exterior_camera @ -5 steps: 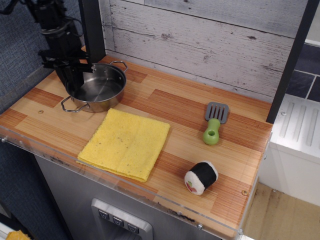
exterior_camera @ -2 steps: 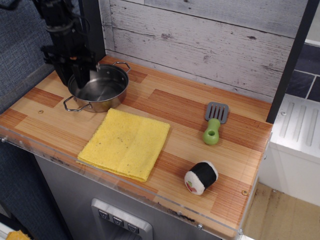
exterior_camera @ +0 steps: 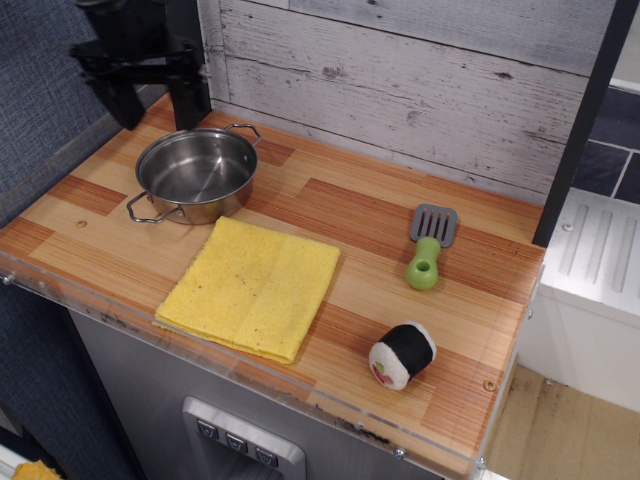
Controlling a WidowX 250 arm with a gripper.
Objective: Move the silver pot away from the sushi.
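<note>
Nearest the front edge, toward the right, the sushi (exterior_camera: 402, 355) lies on its side on the wooden counter (exterior_camera: 340, 210), white end facing forward-left. A yellow cloth (exterior_camera: 251, 286) lies flat at the front left-centre, and a green-handled spatula (exterior_camera: 429, 247) rests further back on the right, near the sushi but not touching it.

Behind the cloth, at the far left corner, the silver pot (exterior_camera: 196, 174) sits upright and empty, its front rim just beside the cloth's back edge. It is well apart from the sushi, on the opposite end of the counter. Judgement: the separation required appears achieved; only clearing the arm seems left.

Furthest back, the gripper (exterior_camera: 150, 98) hangs above the pot's rear-left rim, fingers pointing down, spread apart and holding nothing, clear of the pot.
</note>
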